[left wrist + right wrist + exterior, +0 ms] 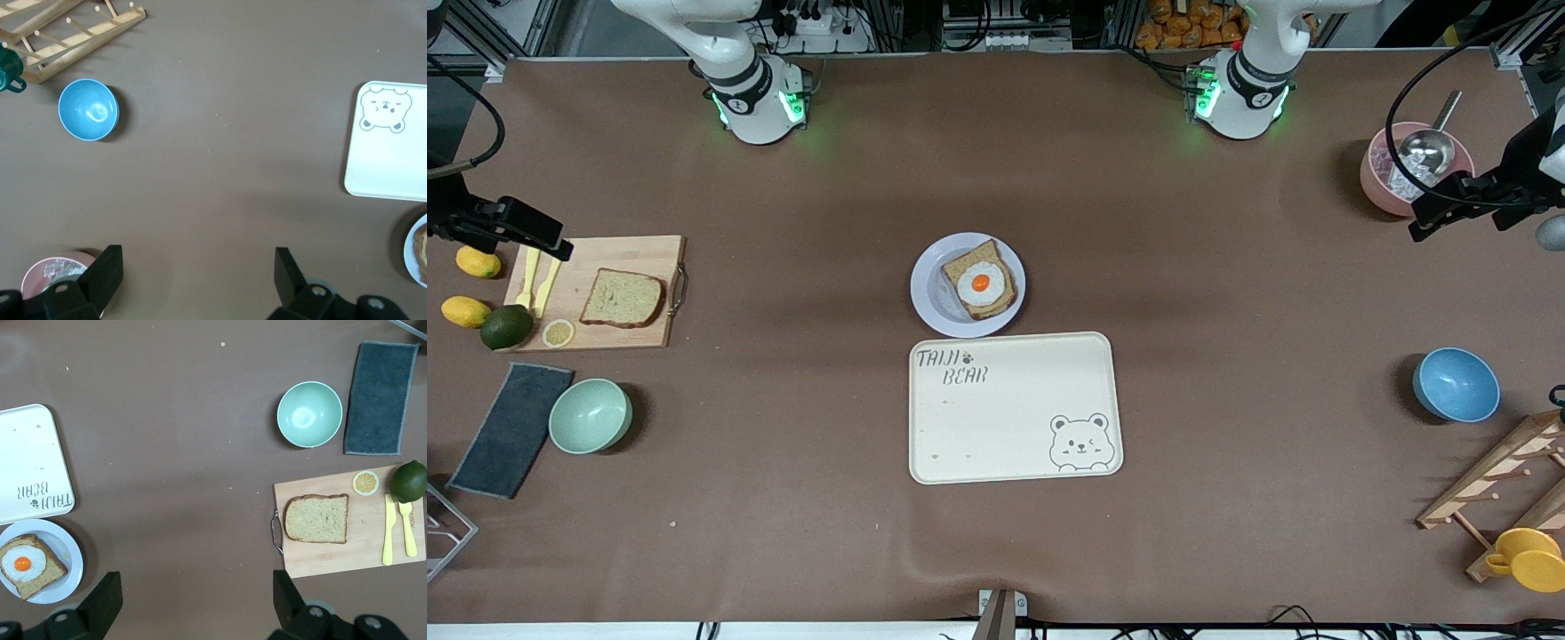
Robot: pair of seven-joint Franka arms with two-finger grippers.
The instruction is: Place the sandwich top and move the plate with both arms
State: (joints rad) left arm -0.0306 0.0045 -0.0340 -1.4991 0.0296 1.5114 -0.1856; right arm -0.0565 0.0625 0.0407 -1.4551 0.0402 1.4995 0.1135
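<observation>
The sandwich top (623,298) (317,519), a plain brown slice, lies flat on a wooden board (596,267) toward the right arm's end of the table. The pale round plate (927,289) (69,553) (411,252) sits mid-table, touching the cream tray's edge, and carries a bread slice with a fried egg (980,283) (25,565). My right gripper (534,233) (197,587) hangs open and empty high over bare table between the board and the plate. High over bare table between a pink bowl (1380,182) and the plate, my left gripper (1440,204) (199,263) is open and empty too.
The cream bear tray (1014,409) lies just nearer the camera than the plate. On the board are a plastic knife, a fork and a lemon slice; lemons and a lime (506,326) sit beside it. A mint bowl (591,415), grey cloth (511,429), blue bowl (1456,384) and wooden rack (1498,476) stand nearer.
</observation>
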